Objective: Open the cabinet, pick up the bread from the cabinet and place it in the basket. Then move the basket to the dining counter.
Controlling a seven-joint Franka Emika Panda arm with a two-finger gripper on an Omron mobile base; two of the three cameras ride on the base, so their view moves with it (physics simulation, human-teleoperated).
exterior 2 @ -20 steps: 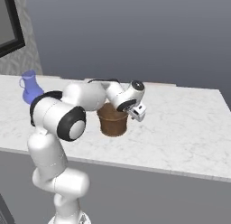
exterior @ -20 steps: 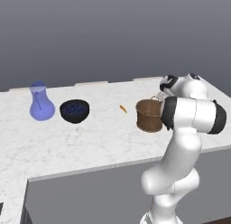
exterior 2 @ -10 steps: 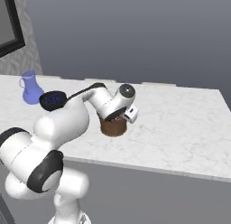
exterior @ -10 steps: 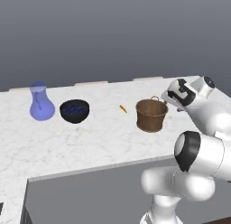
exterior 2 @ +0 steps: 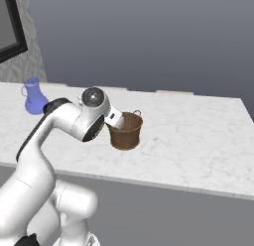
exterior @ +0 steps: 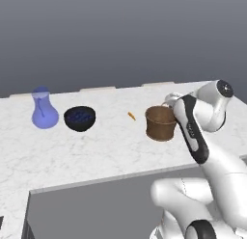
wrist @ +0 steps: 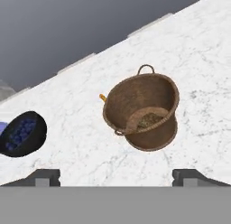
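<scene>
A blue vase (exterior: 44,109) is standing at the far left of the dining counter (exterior: 87,156), with a black bowl (exterior: 79,118) just beside it and a small orange thing (exterior: 131,115) lying between the bowl and the basket (exterior: 160,122). The basket is sitting upright on the marble, and something brownish, maybe the bread (wrist: 149,120), is lying in its bottom. The gripper (wrist: 116,175) is hanging spread wide just beside the basket, gripping nothing.
</scene>
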